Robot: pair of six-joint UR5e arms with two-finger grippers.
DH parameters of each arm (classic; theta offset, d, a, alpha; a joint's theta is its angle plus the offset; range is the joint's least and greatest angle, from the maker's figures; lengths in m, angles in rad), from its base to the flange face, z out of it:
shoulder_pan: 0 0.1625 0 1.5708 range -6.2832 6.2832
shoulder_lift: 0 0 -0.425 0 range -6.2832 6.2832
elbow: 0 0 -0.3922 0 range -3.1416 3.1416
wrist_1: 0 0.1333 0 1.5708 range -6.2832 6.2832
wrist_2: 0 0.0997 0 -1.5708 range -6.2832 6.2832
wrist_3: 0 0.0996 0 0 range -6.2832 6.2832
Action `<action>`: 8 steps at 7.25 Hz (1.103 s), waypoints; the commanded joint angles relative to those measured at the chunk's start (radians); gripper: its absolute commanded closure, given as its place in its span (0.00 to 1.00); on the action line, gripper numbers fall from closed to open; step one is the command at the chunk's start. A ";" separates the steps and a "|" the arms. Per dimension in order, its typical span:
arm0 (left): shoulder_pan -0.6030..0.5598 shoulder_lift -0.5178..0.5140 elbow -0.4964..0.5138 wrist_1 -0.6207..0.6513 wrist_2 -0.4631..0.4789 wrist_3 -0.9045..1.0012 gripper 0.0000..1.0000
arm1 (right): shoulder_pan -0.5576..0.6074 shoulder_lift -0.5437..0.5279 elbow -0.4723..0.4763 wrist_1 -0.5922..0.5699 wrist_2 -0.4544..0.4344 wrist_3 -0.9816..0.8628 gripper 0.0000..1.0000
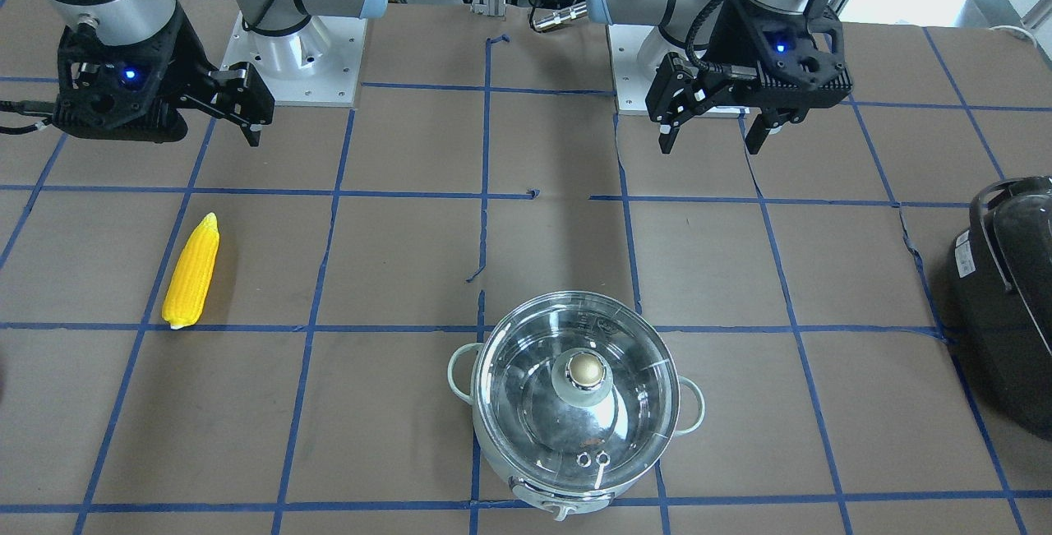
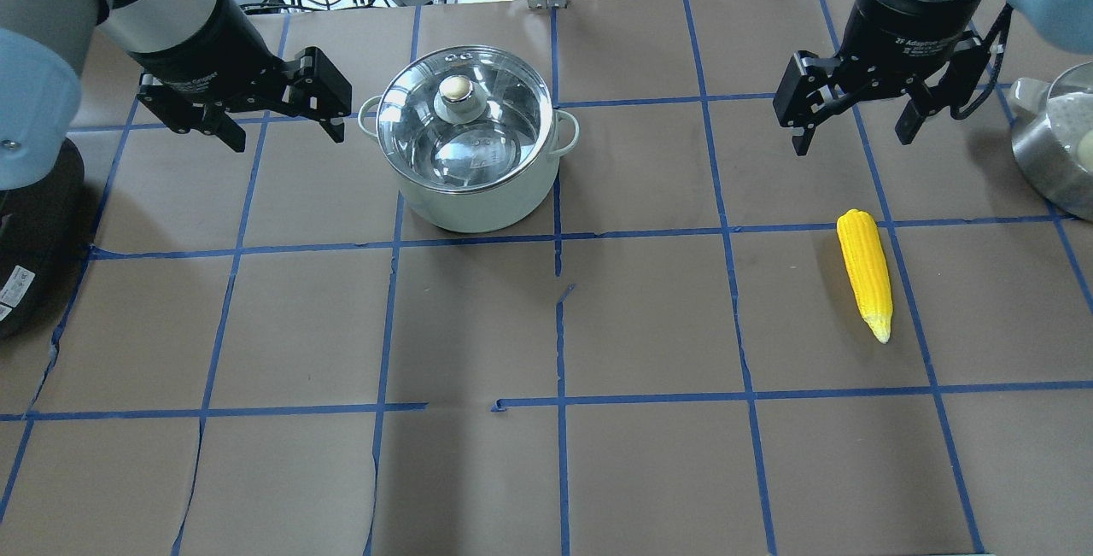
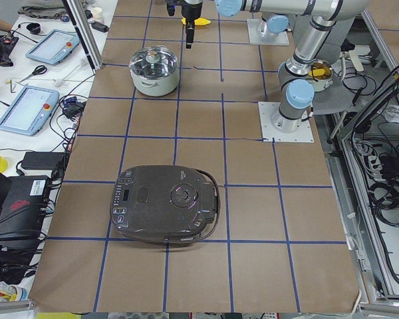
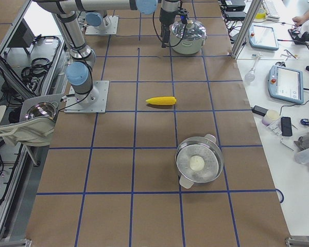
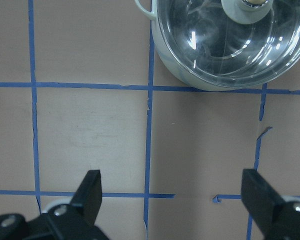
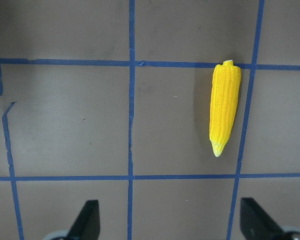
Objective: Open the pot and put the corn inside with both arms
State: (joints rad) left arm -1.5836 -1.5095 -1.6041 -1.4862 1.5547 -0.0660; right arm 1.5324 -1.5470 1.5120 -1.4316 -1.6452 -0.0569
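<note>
Pot still lidded, corn lying well apart on the worktop.
Both hang released: left end effector should centre squarely over the gold knob; right end effector should straddle the cob's middle.

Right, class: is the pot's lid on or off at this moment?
On. The glass lid sits flat on the rim of the pot, with its gold knob on top.

Pot on bench, left of centre, far side, lid on it. Corn flat on bench, well apart to right. Left hand aloft left of pot; right hand aloft near corn. Cooker at bench's left end
</note>
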 commanded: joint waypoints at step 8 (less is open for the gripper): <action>-0.105 -0.387 0.183 0.222 0.028 -0.071 0.00 | -0.186 0.034 0.195 -0.125 -0.005 -0.006 0.00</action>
State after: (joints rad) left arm -1.6399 -1.8146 -1.4799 -1.2919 1.5576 -0.0886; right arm 1.3511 -1.5185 1.6799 -1.5113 -1.6484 -0.0611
